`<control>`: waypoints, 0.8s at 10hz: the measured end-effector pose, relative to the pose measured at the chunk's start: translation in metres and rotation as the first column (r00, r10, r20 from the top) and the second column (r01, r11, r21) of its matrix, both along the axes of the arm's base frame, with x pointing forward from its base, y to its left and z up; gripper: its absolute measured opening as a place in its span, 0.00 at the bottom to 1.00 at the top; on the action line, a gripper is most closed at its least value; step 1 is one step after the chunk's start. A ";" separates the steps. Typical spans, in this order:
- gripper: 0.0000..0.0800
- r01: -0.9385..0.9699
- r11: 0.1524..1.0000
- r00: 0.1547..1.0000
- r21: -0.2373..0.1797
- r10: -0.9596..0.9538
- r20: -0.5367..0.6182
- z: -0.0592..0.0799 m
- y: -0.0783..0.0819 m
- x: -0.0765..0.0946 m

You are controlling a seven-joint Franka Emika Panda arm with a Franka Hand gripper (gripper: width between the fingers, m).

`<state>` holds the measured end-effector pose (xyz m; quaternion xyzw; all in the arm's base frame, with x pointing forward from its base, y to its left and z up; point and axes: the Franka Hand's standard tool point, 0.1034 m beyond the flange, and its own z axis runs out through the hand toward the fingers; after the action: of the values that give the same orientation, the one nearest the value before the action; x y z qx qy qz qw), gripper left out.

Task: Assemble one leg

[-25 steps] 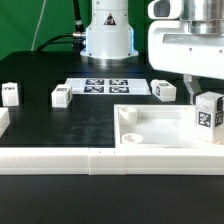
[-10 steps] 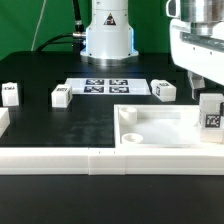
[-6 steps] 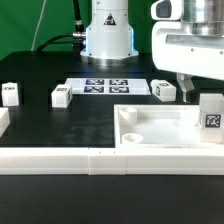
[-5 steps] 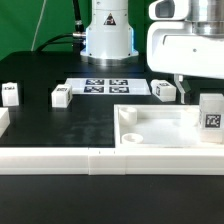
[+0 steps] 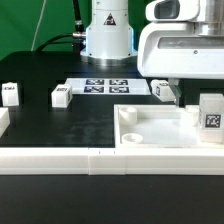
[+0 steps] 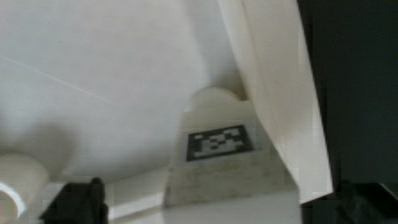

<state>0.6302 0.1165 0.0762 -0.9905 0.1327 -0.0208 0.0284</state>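
Observation:
A leg [image 5: 210,112], a small white block with a black-and-white tag, stands upright at the corner of the large white panel [image 5: 150,128] on the exterior view's right. In the wrist view the leg [image 6: 217,140] stands against the panel's raised rim [image 6: 276,90]. My gripper [image 5: 182,98] hangs at the leg, with a finger on either side of it. It is open [image 6: 228,205], with its dark fingers [image 6: 80,200] set wide apart and not touching the leg.
Another leg [image 5: 163,91] lies behind the panel, and two more [image 5: 62,96] [image 5: 10,94] lie on the black table toward the exterior view's left. The marker board [image 5: 105,86] lies in front of the robot base. A white rail [image 5: 90,160] runs along the front.
My gripper has turned and opened wider at the standing leg. The leg has stayed in place at the panel's corner.

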 end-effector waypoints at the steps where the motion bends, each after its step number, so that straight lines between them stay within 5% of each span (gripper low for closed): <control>1: 0.68 -0.002 1.000 1.000 0.000 0.002 0.000 0.000 0.000 0.000; 2: 0.52 0.001 1.000 1.000 0.000 -0.001 0.000 0.000 0.000 0.000; 3: 0.52 0.006 1.000 1.000 0.001 -0.006 0.000 0.000 0.000 0.000; 4: 0.36 0.030 1.000 1.000 0.002 -0.030 -0.002 0.000 0.000 0.000; 6: 0.36 0.053 0.999 0.999 0.006 -0.053 -0.003 0.000 0.000 0.000; 8: 0.36 0.333 0.942 0.943 0.041 -0.332 -0.027 -0.001 -0.001 0.000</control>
<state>0.6301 0.1159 0.0755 -0.9531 0.2989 -0.0125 0.0454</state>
